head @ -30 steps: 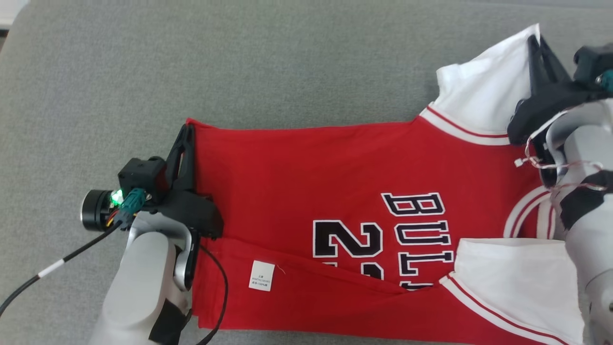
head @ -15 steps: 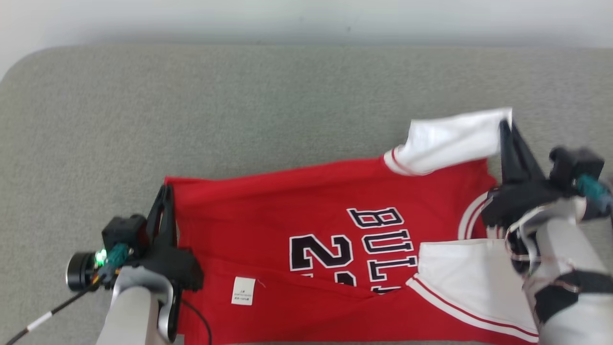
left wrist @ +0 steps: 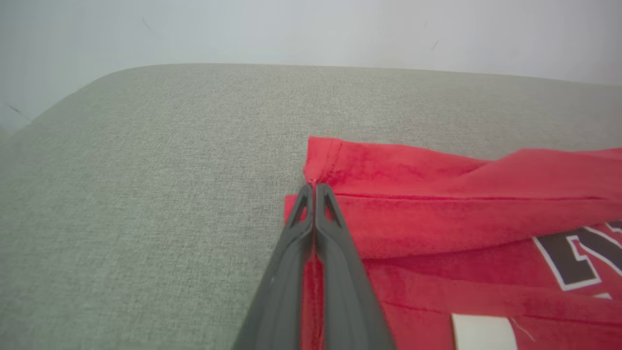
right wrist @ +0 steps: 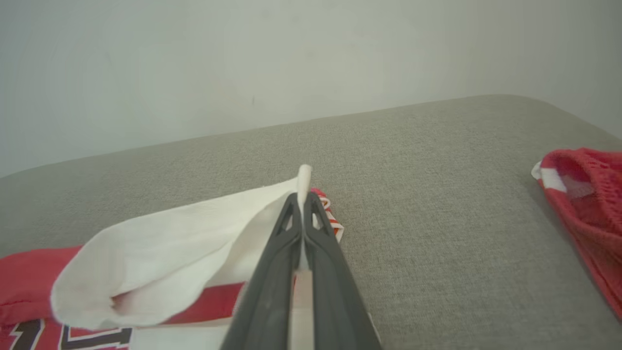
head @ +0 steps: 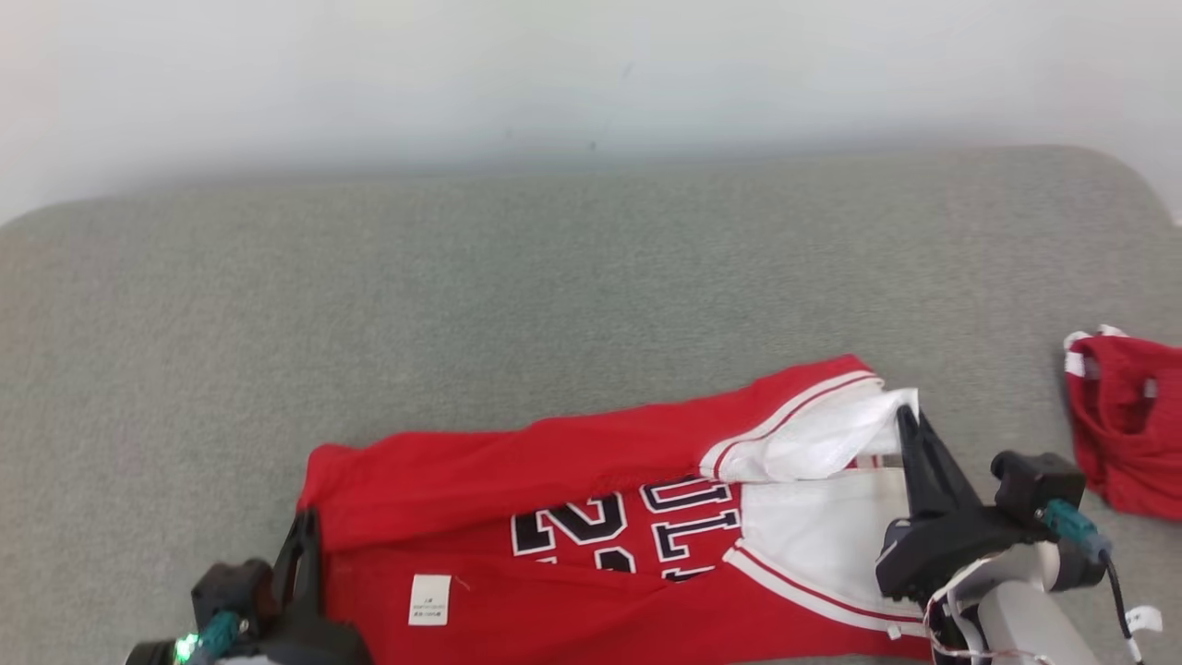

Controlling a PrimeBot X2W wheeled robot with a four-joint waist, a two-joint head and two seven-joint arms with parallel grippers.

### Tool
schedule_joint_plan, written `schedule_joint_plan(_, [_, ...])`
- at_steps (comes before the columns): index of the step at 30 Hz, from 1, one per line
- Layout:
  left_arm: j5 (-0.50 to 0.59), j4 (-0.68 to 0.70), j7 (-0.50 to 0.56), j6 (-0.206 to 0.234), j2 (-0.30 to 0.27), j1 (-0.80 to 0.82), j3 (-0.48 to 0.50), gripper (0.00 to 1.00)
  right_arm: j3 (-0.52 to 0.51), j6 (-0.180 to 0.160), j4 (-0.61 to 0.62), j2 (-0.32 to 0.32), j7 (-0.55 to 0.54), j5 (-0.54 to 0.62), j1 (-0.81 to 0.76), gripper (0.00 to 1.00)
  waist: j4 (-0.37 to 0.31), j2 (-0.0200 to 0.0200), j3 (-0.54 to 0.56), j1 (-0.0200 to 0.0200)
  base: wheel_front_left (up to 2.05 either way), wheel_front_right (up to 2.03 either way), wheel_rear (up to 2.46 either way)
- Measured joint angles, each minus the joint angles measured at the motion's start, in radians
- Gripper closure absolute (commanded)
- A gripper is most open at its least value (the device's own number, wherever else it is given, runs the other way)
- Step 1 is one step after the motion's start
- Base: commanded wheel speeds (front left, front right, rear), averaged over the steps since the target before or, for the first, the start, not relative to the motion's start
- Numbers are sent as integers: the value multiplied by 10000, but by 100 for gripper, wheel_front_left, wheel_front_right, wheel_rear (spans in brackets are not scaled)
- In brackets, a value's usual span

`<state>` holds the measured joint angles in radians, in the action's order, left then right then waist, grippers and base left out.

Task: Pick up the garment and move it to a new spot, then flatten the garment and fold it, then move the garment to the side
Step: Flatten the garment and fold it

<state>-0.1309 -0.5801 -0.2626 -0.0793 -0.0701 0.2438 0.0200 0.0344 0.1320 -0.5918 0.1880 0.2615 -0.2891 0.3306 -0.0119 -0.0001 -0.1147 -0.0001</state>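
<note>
Red jersey [head: 572, 462] with white sleeves lies along the near edge of the grey cushion [head: 462, 305], about midway between its ends. The long side facing the cushion's far edge is lifted and rolled back over the body, covering part of the black-and-white lettering. A white label [head: 429, 598] faces up, left of the cushion's middle.

Toward the cushion's left end, the left gripper [left wrist: 313, 189] has its fingers pressed together on the red hem corner, with cloth pinched at the tips.

Toward the cushion's right end, the right gripper [right wrist: 302, 199] has its fingers closed on the edge of a white sleeve [right wrist: 184, 243]. The sleeve is held up and droops in an open loop, with a little cloth poking past the tips.

A second red garment [head: 1127, 416], mesh with white trim, is bunched at the cushion's right end, apart from the jersey. A pale wall [head: 554, 74] stands behind the cushion's far edge.
</note>
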Motion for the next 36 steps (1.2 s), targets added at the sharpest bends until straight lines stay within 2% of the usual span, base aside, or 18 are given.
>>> schedule_joint_plan(8, [59,98,0,-6,86,-779,234,100,-21,0,-234,-213,0,-44,-721,100,-426,0,530,0,0,0,0])
schedule_joint_plan(19, [4,186,2,15,165,-1401,627,100,-426,0,-523,-395,0,-33,-1319,100,-587,0,885,0,0,0,0])
schedule_joint_plan(20, [4,201,2,27,169,-1430,667,91,-454,0,-616,-422,-2,-77,-1317,100,-579,0,870,0,0,0,0])
schedule_joint_plan(21, [4,290,2,90,178,-1441,704,27,-497,0,-631,-464,-2,-121,-1318,55,-571,0,847,1,0,0,0])
schedule_joint_plan(22, [8,414,0,94,178,-1440,734,0,-516,0,-621,-472,-2,-123,-1316,2,-559,0,817,1,0,0,0])
schedule_joint_plan(23, [12,525,0,117,182,-1443,752,0,-554,0,-596,-472,0,-132,-1296,0,-544,0,782,1,0,0,0])
schedule_joint_plan(31, [142,1457,0,270,188,-1815,748,0,-796,0,182,-435,0,-249,-1063,0,-336,1,506,2,0,0,0])
schedule_joint_plan(36, [123,1546,0,328,192,-1973,516,0,-669,0,-94,-420,0,-244,-1024,0,-129,1,426,2,0,0,0])
